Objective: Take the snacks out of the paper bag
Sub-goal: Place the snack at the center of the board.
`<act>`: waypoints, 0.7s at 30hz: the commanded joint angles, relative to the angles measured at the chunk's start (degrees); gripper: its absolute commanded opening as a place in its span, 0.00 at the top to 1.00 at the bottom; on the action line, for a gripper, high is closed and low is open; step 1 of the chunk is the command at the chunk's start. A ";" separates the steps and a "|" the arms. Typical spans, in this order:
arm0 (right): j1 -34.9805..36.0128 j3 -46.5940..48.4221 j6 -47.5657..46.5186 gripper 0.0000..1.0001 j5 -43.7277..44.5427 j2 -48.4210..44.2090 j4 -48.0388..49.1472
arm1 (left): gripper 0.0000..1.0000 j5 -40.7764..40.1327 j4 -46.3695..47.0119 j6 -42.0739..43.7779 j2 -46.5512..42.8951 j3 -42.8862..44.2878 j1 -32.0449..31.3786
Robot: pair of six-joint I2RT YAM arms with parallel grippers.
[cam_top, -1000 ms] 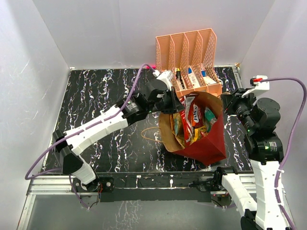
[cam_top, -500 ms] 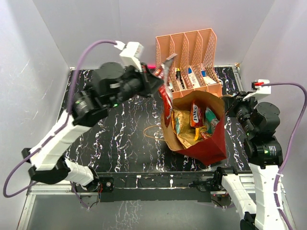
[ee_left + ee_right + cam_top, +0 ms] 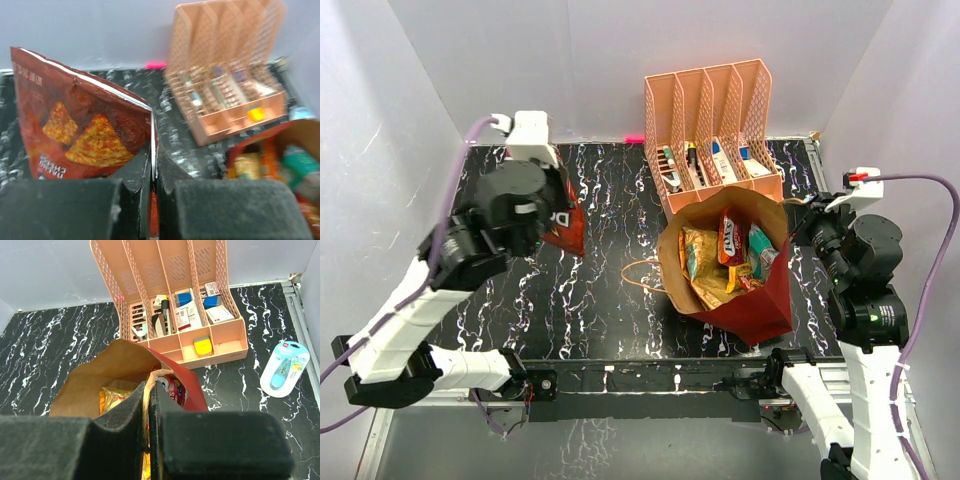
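Chip packet, red, pinched by one edge in our left hand, hanging just beyond hand over bench. We should lower it till it rests, then spread hand. Right hand pinches paper bag handle; other snacks inside.

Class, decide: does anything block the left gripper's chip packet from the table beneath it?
Nothing visible does. The chip packet, clamped in the left gripper, hangs over bare marbled table, apart from the paper bag.
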 commanded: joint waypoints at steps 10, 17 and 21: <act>-0.31 0.30 -1.51 0.92 0.26 -0.13 3.70 | 1.00 -8.92 28.50 13.69 -2.61 -25.63 5.79; -0.34 0.18 -2.19 0.92 1.22 0.44 3.42 | 1.00 14.64 27.83 1.07 10.99 -21.93 23.74; -0.35 0.38 -2.20 0.92 0.84 1.19 3.47 | 1.00 23.15 28.52 -2.93 22.61 -15.27 28.03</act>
